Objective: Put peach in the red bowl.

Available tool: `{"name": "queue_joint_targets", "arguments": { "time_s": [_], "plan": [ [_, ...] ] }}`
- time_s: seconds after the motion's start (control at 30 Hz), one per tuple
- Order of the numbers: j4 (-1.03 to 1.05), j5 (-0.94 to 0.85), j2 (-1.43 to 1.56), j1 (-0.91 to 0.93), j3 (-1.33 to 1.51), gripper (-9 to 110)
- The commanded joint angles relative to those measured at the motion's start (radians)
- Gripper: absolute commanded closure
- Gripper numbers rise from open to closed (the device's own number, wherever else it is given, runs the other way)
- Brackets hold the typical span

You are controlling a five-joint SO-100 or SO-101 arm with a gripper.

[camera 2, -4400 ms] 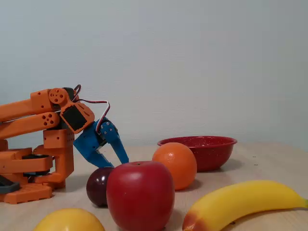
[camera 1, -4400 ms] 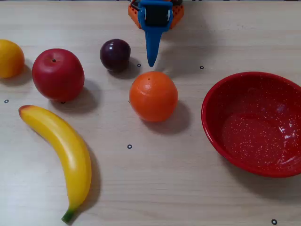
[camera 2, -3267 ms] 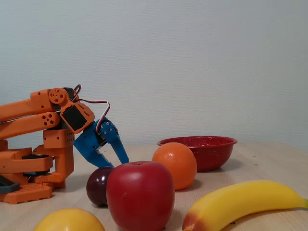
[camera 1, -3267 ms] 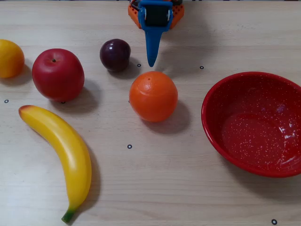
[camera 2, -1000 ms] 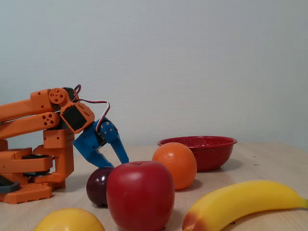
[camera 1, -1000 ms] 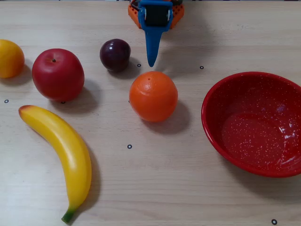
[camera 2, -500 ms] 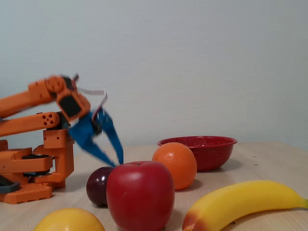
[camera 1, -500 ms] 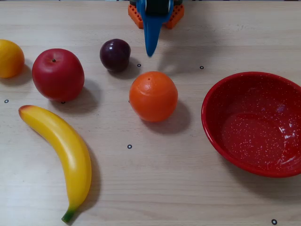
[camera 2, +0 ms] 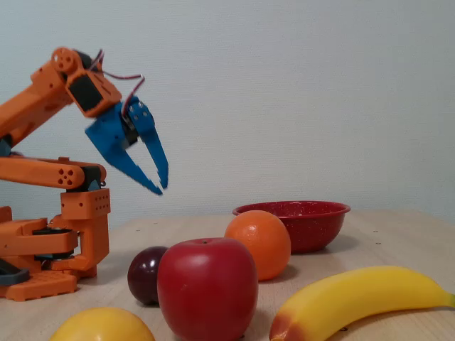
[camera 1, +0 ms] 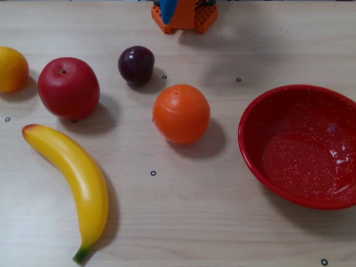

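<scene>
A pale wood-grain table [camera 1: 183, 222] fills the whole top-down fixed view, its planks running side to side, small black ring marks [camera 1: 153, 173] dotted across it. From the low side-on fixed view, the table [camera 2: 398, 234] stretches back to a plain, lightly textured wall [camera 2: 298, 92] in pale blue-grey, directly behind its far edge. Soft, even light falls on the table, and only gentle shadows lie on it.

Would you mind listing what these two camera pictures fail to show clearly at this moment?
- Peach: cut by the left edge in a fixed view; in the other, cut by the bottom edge, so its crease and blush are unseen.
- Gripper: raised; from above only a blue sliver shows at the top edge.
- Red bowl: the side view hides its inside; the orange covers part.
</scene>
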Motion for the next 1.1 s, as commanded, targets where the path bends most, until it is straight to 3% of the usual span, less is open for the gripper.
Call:
{"name": "queue_joint_targets", "arguments": {
  "time_s": [0.0,0.3,1.07],
  "plan": [
    [0.020,-0.044,-0.069,0.055,-0.152,102],
    [0.121,-0.094,-0.325,0.230,-0.430,102],
    [0.026,-0.175,-0.741,0.569,-0.723,102]
  ]
}}
